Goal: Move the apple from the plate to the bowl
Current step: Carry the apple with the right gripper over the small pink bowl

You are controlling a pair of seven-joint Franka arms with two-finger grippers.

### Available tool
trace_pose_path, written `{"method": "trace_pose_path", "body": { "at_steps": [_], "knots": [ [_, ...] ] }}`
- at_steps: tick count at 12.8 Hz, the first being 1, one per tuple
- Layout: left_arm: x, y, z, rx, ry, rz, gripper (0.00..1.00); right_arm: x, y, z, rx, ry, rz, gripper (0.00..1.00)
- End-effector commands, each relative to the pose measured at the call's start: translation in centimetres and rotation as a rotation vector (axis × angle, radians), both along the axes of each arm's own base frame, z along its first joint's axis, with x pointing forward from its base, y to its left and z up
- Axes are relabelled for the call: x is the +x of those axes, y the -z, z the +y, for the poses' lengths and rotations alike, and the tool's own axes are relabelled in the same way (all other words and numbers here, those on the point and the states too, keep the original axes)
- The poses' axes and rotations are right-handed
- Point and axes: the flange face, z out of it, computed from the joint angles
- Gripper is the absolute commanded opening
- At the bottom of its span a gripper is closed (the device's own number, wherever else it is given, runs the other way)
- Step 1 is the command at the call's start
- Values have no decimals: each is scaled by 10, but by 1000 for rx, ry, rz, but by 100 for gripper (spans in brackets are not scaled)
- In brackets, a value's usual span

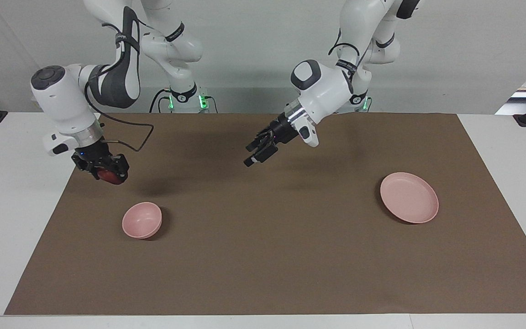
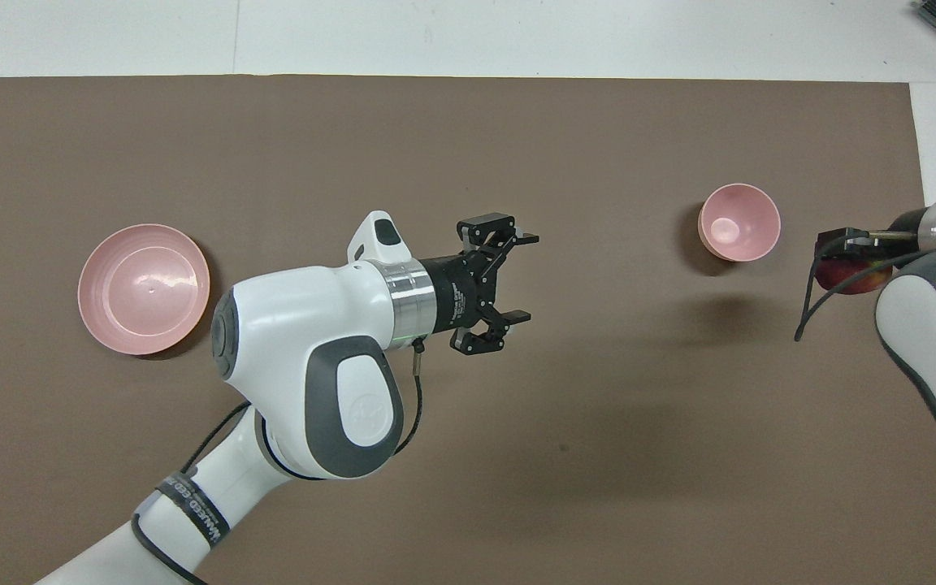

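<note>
From the facing view, the right hand (image 1: 106, 172) is clenched on the apple (image 1: 109, 176), which sits between its fingers and pokes out just below them. It hangs in the air over the brown mat (image 1: 263, 256), near the mat's edge at the right arm's end of the surface. The bowl (image 1: 142, 220) stands on the mat below this hand and off to one side, well apart from the apple. The left hand (image 1: 256, 153) hangs over the middle of the mat, released, gripping nothing. The plate (image 1: 409, 197) lies bare toward the left arm's end, well apart from both hands.

From overhead, the apple (image 2: 850, 275) shows under the right hand (image 2: 838, 260), just beside the bowl (image 2: 738, 222) but not over it. The left hand (image 2: 517, 276), fingers spread, is between the plate (image 2: 144, 288) and the bowl.
</note>
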Motion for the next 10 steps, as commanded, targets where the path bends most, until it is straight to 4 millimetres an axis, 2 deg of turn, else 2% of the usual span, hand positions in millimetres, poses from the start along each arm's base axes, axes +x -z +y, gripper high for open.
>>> {"method": "trace_pose_path", "body": {
  "at_steps": [1,4,8,10],
  "knots": [
    [7,4,26,89,75,3,100,24,-2,16,-51,-1,-27,0],
    [20,10,54,217,174,-3,100,35,9,49,-42,-25,-70,0],
    [38,13,93,373,264,-2,100,53,30,59,-94,-98,-132,0],
    [48,13,106,469,319,-23,100,56,46,71,-99,-122,-108,0]
  ]
}}
